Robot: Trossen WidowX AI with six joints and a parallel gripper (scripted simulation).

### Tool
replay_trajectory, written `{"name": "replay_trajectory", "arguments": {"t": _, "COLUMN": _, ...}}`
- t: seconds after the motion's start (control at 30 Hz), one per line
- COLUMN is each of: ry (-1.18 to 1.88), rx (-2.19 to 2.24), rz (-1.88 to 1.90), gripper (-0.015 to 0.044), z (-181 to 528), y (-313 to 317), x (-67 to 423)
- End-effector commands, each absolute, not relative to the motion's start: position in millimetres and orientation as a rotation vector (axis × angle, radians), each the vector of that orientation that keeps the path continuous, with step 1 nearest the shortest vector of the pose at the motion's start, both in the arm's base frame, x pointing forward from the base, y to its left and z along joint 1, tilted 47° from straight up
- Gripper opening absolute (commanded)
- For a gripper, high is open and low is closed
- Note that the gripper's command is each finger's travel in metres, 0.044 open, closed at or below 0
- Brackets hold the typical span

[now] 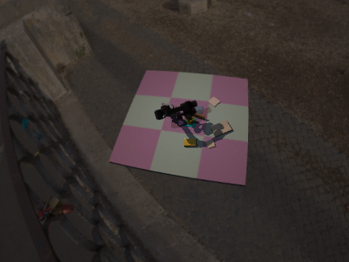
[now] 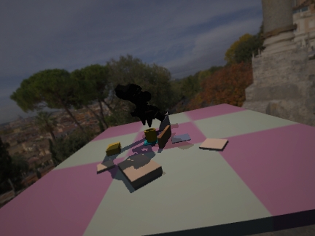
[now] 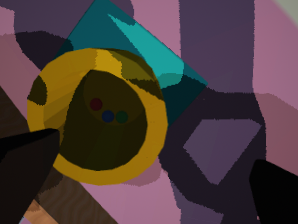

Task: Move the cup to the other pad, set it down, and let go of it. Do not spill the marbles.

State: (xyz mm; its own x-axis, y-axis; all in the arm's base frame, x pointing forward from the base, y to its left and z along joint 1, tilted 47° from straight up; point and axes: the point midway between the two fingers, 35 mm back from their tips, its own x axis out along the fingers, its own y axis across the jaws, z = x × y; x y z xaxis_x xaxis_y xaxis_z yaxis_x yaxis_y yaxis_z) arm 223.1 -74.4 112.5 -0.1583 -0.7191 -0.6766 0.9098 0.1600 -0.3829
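Observation:
The yellow cup (image 1: 190, 120) (image 2: 150, 135) (image 3: 105, 150) stands upright on the teal pad (image 2: 147, 143) (image 3: 145, 37), which shows beyond its rim at the upper right in the wrist view. A red marble (image 3: 96, 104), a blue marble (image 3: 107, 116) and a green marble (image 3: 121, 117) lie inside the cup. My gripper (image 2: 146, 126) (image 3: 157, 156) is open and above the cup. In the wrist view one finger overlaps the cup's left rim and the other is well to its right. A flat blue-grey pad (image 1: 199, 109) (image 2: 181, 138) lies across the brown board from the cup.
The brown board (image 2: 165, 136) (image 3: 75, 200) stands on edge close beside the cup, with a dark grey panel (image 2: 165, 122) behind it. A yellow block (image 1: 190, 142) (image 2: 114, 148), a thick peach block (image 1: 223, 128) (image 2: 146, 175) and two thin peach tiles lie farther out.

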Motion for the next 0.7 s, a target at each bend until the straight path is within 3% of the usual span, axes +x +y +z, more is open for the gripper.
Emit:
{"name": "replay_trajectory", "arguments": {"t": 0.0, "ry": 0.946, "rx": 0.272, "rz": -1.439, "gripper": 0.044, "z": 121, "y": -64, "x": 228}}
{"name": "replay_trajectory", "arguments": {"t": 0.67, "ry": 0.953, "rx": 0.254, "rz": -1.394, "gripper": 0.044, "z": 153, "y": -35, "x": 231}}
